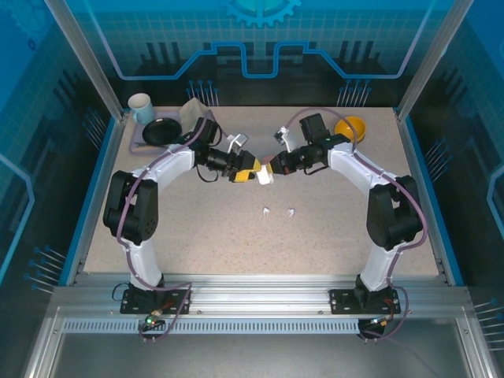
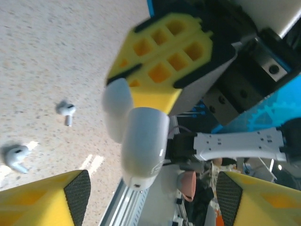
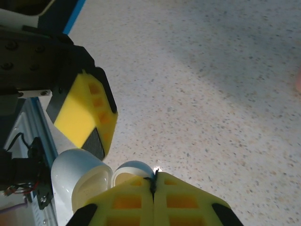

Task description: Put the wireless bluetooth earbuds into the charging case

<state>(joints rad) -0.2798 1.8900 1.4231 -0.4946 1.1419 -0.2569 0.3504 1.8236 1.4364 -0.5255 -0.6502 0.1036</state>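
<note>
A white charging case (image 1: 265,175) hangs in the air at the table's middle, between the two grippers. In the right wrist view it stands open, body (image 3: 77,181) and lid (image 3: 134,169) side by side. My right gripper (image 3: 154,184) is shut on the lid's rim. My left gripper (image 2: 153,190) is open, its black pads (image 2: 77,193) wide apart on either side of the case (image 2: 143,141) and not touching it. Two white earbuds (image 1: 267,211) (image 1: 290,212) lie on the table nearer the arm bases, also seen as earbuds (image 2: 66,110) (image 2: 16,157) in the left wrist view.
A mug (image 1: 141,108), a black dish (image 1: 161,131) and a beige object (image 1: 193,114) stand at the back left. A yellow bowl (image 1: 351,126) sits at the back right. A blue rim (image 1: 425,197) borders the speckled table.
</note>
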